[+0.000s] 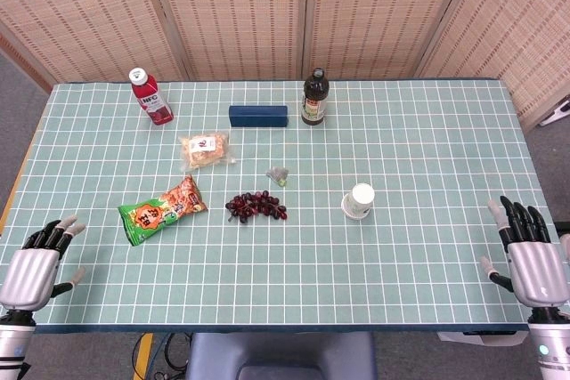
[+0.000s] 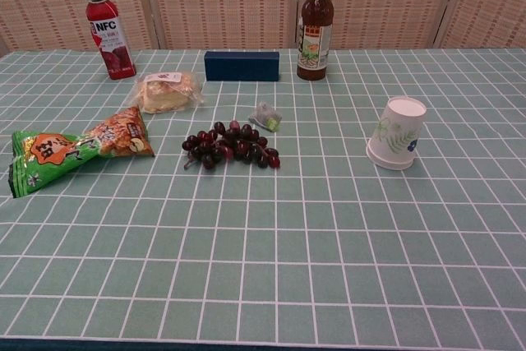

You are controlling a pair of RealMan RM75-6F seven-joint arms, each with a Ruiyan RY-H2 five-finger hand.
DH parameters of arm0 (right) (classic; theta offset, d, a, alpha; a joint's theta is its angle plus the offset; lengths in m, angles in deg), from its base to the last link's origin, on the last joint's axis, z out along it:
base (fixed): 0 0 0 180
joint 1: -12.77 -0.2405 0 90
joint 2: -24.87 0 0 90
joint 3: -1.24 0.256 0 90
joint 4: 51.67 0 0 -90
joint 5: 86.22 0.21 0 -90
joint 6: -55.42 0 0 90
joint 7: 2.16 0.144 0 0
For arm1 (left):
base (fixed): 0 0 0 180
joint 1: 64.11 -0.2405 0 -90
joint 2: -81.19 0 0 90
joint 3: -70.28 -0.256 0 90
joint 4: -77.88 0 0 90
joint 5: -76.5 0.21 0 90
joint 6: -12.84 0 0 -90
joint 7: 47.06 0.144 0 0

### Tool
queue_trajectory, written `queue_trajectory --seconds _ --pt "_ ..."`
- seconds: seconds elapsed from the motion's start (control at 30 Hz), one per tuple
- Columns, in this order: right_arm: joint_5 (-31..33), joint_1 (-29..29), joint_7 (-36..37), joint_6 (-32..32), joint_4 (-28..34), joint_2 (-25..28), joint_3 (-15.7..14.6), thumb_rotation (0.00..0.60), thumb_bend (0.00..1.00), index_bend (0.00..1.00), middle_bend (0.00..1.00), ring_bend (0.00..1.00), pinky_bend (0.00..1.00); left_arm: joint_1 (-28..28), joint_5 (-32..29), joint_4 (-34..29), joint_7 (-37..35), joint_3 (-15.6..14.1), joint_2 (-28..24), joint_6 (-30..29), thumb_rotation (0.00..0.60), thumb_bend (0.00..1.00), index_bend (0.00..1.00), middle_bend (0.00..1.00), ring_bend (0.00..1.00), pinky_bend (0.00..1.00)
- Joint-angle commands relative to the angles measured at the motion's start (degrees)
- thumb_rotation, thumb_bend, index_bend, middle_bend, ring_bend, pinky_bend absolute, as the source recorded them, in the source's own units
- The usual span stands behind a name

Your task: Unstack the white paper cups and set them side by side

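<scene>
A stack of white paper cups [image 1: 359, 201] with a green leaf print stands upside down on the table, right of centre; the chest view shows the cups [image 2: 397, 132] at the right. My left hand [image 1: 36, 264] hovers at the table's near left edge, fingers spread, holding nothing. My right hand [image 1: 530, 255] hovers at the near right edge, fingers spread and empty, well right of the cups. Neither hand appears in the chest view.
A red juice bottle [image 1: 151, 95], a dark sauce bottle [image 1: 313, 97] and a blue box [image 1: 258, 116] stand along the back. A wrapped bun [image 1: 206, 150], a green snack bag [image 1: 162, 210], grapes [image 1: 256, 206] and a small tea bag [image 1: 279, 174] lie mid-table.
</scene>
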Motion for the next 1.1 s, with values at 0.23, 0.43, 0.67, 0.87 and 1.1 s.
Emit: queue_trajectory --seconds 0.23,0.43,0.67,0.87,1.1 --pt "0.6 -1.0 0.4 -2.0 -0.4 -0.1 0.2 0.600 0.22 0.00 0.00 0.00 0.00 -0.5 0.3 -0.6 0.4 -0.1 -0.1 -1.1 0.600 0.26 0.25 0.16 0.14 0.22" --pt "1.3 -4.8 4.4 -7.7 -0.8 0.9 1.5 0.600 0.22 0.00 0.00 0.00 0.00 -0.5 -0.7 -0.4 0.7 0.2 -0.2 -0.7 0.600 0.26 0.26 0.16 0.14 0.22" --pt "2.9 -14.6 10.0 -22.9 1.6 5.1 3.8 0.600 0.22 0.04 0.00 0.00 0.00 -1.1 -0.8 -1.4 2.2 0.0 -0.5 -1.6 0.600 0.26 0.27 0.17 0.14 0.22" --pt "7.4 -23.0 13.6 -37.0 1.8 6.4 5.6 0.600 0.23 0.08 0.00 0.00 0.00 -1.9 -0.4 -2.2 2.8 0.1 -0.7 -3.4 0.600 0.26 0.27 0.17 0.14 0.22" --pt "12.3 -29.4 11.5 -44.0 -0.3 4.4 7.3 0.600 0.24 0.08 0.00 0.00 0.00 -2.2 -1.0 -2.7 3.4 0.4 -0.8 -3.6 0.600 0.26 0.27 0.17 0.14 0.22"
